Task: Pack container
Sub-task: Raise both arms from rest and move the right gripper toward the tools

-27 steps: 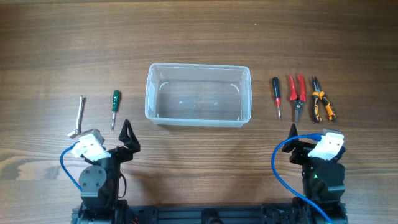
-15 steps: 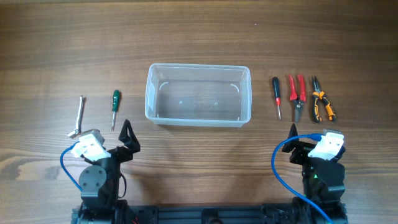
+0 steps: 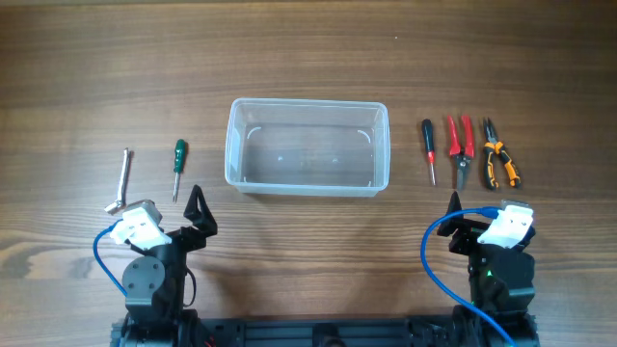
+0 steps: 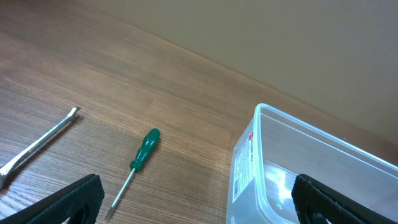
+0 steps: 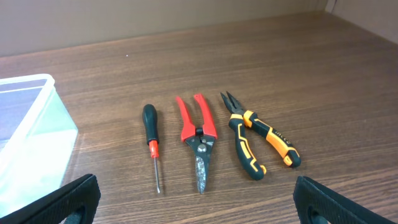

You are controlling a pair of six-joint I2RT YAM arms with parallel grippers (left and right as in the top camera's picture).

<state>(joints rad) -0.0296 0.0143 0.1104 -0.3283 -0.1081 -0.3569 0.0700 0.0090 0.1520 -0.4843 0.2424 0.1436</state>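
Ahead of the left pincer (image 4: 199,208), a little to its right, sits the clear plastic container (image 3: 308,102), and from overhead I see nothing in it, so I judge the packing not yet begun. Both pincers are spread wide and hold nothing. The right pincer (image 5: 202,208) has the tub off to its left.

Just ahead of the left pincer lies a green-handled screwdriver (image 3: 177,159), with an L-shaped metal wrench (image 3: 122,178) further to its left. In a row ahead of the right pincer lie a black-and-red screwdriver (image 5: 152,149), red-handled snips (image 5: 198,140) and orange-and-black pliers (image 5: 258,140).

I would next reach forward with one arm, lower the fingers astride a handle and turn the wrist to suit it. The green screwdriver looks the nearest pick.

Only the overhead view gives me all five tools and the tub's bare floor. The left wrist view alone shows a label on the tub's end wall. The right wrist view catches just a corner of it.
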